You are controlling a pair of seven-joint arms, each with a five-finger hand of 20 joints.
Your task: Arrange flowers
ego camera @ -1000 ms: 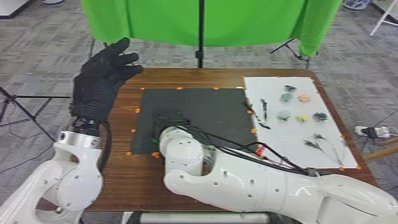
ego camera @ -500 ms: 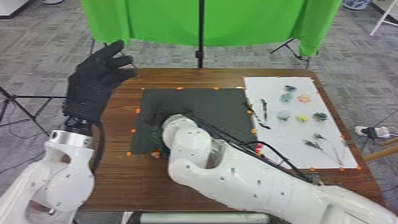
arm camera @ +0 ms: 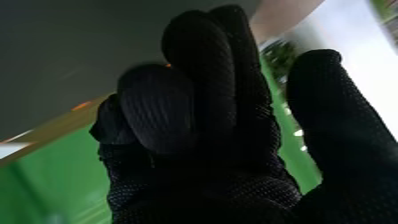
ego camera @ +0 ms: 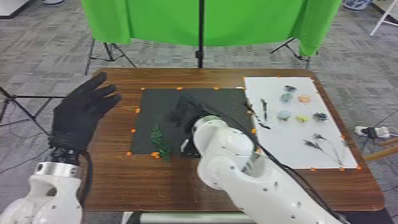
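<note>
Fingers loosely bent, thumb apart, my right hand (ego camera: 186, 115) visibly grips nothing; next, I judge, the budded stems (ego camera: 313, 144), rightward, lengthwise toward me, nearer it than my left hand (ego camera: 82, 114).

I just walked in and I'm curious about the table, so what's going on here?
A robot is arranging flowers. Its right hand is over the dark mat, with nothing visibly gripped in it. A green sprig lies near the mat's lower-left corner in the head view. Small flower heads and thin stems are on the white sheet to the right. The left hand is open beside the mat, touching none of them.
</note>
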